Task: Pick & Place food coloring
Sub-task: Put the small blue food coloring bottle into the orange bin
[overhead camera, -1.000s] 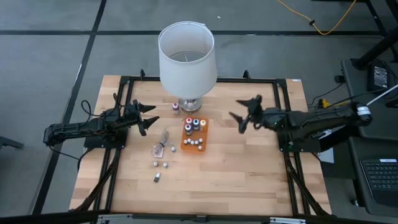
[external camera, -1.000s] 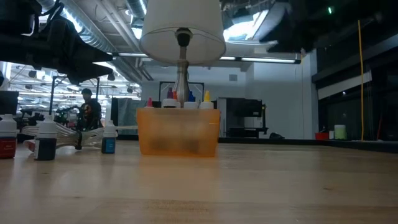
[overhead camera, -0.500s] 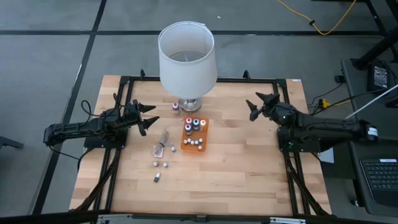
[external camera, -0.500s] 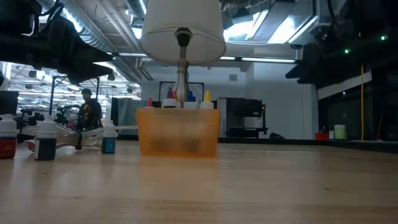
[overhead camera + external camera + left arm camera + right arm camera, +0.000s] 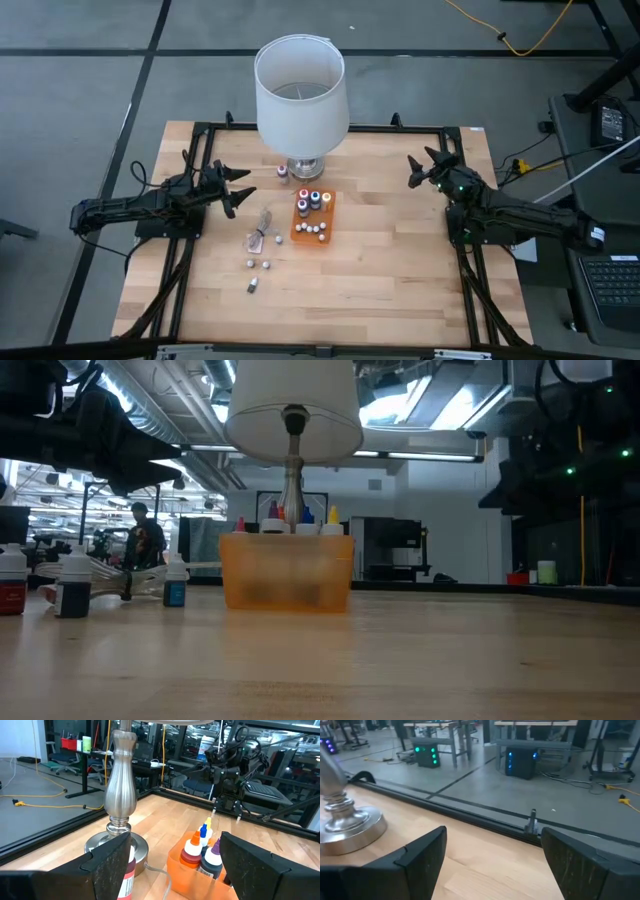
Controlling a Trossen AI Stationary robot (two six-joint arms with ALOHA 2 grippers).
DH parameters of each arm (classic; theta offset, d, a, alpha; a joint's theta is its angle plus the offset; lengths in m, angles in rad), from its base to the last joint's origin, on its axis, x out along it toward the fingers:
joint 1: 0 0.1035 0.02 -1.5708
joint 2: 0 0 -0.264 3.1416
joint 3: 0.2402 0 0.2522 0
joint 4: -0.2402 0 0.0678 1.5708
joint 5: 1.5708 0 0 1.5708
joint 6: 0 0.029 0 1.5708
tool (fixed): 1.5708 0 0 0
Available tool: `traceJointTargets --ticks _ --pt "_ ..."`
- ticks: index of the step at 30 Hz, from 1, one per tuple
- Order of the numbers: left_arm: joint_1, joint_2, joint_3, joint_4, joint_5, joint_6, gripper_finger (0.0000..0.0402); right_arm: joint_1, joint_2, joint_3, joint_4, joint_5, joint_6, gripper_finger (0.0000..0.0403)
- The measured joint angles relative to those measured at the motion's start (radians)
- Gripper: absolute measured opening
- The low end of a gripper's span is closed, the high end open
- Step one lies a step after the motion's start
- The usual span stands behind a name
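My left gripper (image 5: 236, 187) is open and empty, beside the silver lamp base (image 5: 306, 168). My right gripper (image 5: 428, 169) is open and still moving at the far right of the wooden table (image 5: 380, 280). Several small food coloring bottles (image 5: 310, 201) stand in the flat orange tray (image 5: 324, 238); loose bottles (image 5: 258, 264) lie nearby. I think I should come down straight over one loose bottle and close gently, because they tip easily.

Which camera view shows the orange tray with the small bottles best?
The high view: the whole orange tray shows from above, bottles inside. The low view shows only its side wall and bottle tips. The left wrist view shows one corner. The right wrist view misses it.
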Motion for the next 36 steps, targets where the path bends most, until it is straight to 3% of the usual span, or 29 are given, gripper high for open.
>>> traceJointTargets --ticks 24,36 --pt "0.000 0.000 0.000 0.000 0.000 0.000 0.0294 -0.073 -0.274 -0.060 -0.068 0.001 0.022 0.0324" --pt "0.000 0.000 0.000 0.000 0.000 0.000 0.0294 -0.075 -0.332 -0.060 -0.068 0.002 0.022 0.0324"
